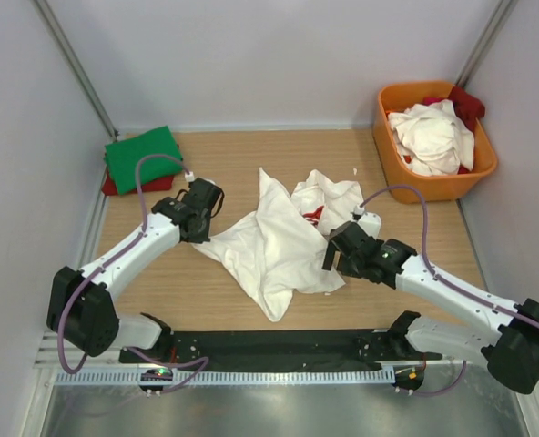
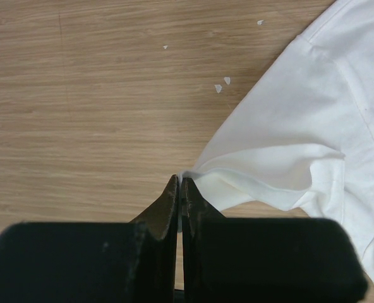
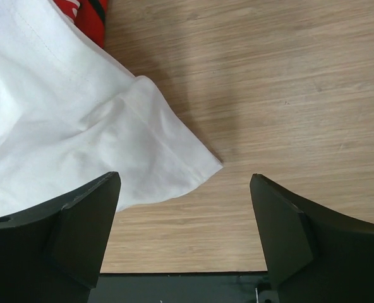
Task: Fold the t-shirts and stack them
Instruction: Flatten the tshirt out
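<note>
A white t-shirt [image 1: 274, 246] with a red chest print [image 1: 313, 216] lies crumpled at the table's middle. My left gripper [image 1: 200, 237] is shut on its left edge; in the left wrist view the closed fingertips [image 2: 179, 182] pinch a thin fold of the white cloth [image 2: 301, 126]. My right gripper [image 1: 331, 257] is open and empty at the shirt's right edge. In the right wrist view the gripper [image 3: 184, 189] hovers over a corner of the shirt [image 3: 111, 139], which lies between its open fingers. A folded green t-shirt [image 1: 142, 155] lies on a folded red one [image 1: 115, 187] at the back left.
An orange tub [image 1: 392, 150] stands at the back right with white cloth [image 1: 433, 137] and red cloth [image 1: 468, 102] in it. A black strip [image 1: 279, 344] runs along the near edge. Grey walls enclose the table on both sides and the back.
</note>
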